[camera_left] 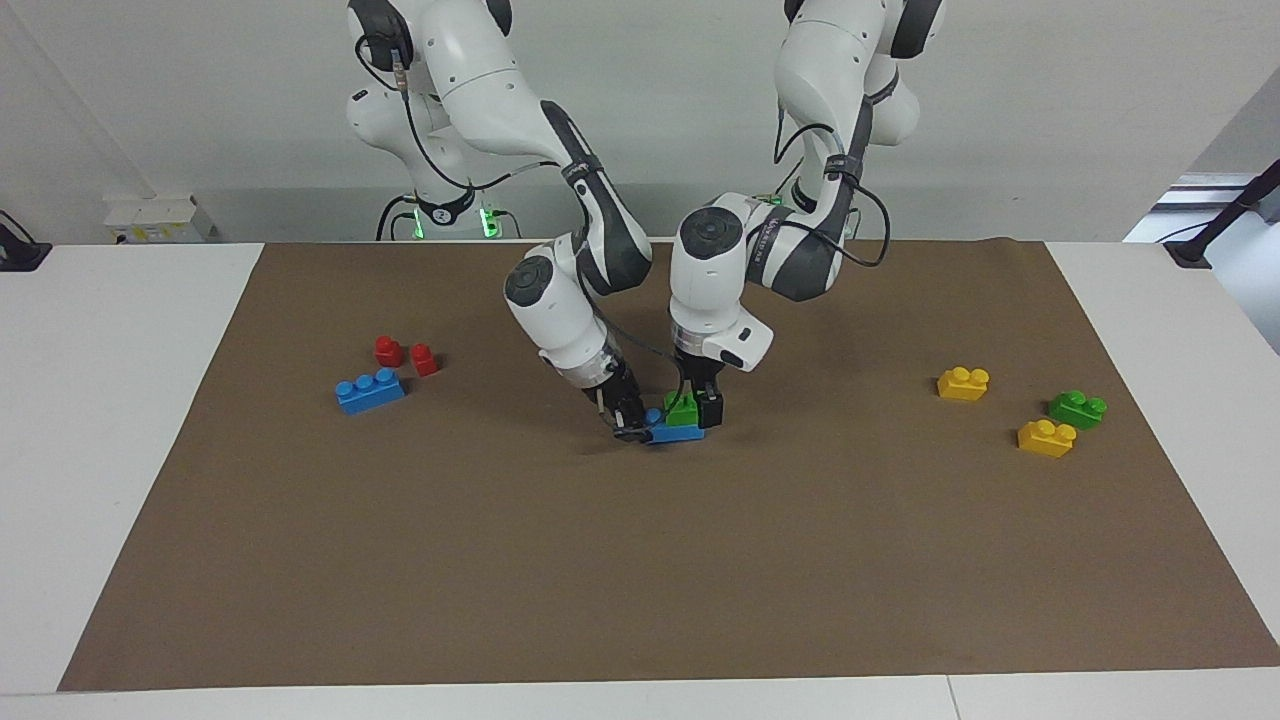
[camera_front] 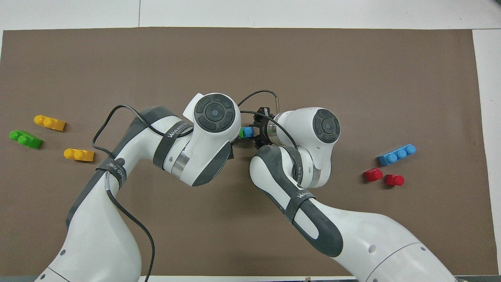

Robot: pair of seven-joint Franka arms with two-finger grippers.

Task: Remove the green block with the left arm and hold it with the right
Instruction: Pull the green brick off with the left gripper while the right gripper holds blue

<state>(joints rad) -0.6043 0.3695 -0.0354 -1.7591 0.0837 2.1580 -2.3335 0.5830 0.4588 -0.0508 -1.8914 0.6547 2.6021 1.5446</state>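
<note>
In the middle of the facing view, the green block (camera_left: 683, 409) sits on top of a blue brick (camera_left: 672, 431), toward the left arm's end of that brick, whose long side runs across the picture. The left gripper (camera_left: 697, 405) comes straight down with its fingers open over the green block, while the right gripper (camera_left: 629, 421) leans in low and pinches the blue brick's other end. The green block is small, bright and shiny, and mostly hidden by the fingers.
</note>
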